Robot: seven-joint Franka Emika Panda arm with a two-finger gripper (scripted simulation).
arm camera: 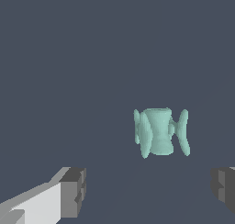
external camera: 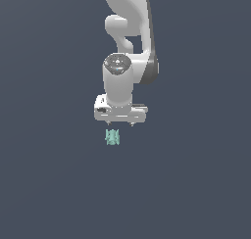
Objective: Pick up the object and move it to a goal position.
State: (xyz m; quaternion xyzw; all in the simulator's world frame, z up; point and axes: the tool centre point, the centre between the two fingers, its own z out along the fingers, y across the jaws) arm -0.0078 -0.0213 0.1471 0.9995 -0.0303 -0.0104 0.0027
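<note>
**Open gripper poised by the mint-green object, no contact**

Nearest the wrist camera are the two dark fingertips (arm camera: 75, 191) of the gripper (arm camera: 149, 191). One shows with its white finger body behind it, the other only as a dark block cut by the picture's edge. They stand wide apart with bare grey ground between them, so the hand is open and holds nothing.

Beyond the fingertips lies the object (arm camera: 160, 131), a small pale teal item with a squat barrel-like middle and thin ridged fins on either side, giving it an irregular outline. It lies clear of both fingertips, touching neither, and falls within the span between them, closer to the cut-off fingertip than to the one with the white body.

In the exterior view the object (external camera: 112, 136) appears as a small mint-green lump against the plain dark surface. Taking it as the landmark, the gripper (external camera: 120, 122) sits just above it in the picture and slightly toward the exterior view's right, with a narrow gap of dark ground between the two short finger stubs and the object. The object is much narrower than the white gripper body.

Farther still, above the gripper, the white arm (external camera: 128, 32) rises through a rounded wrist joint and bends out of the picture's top edge.
</note>
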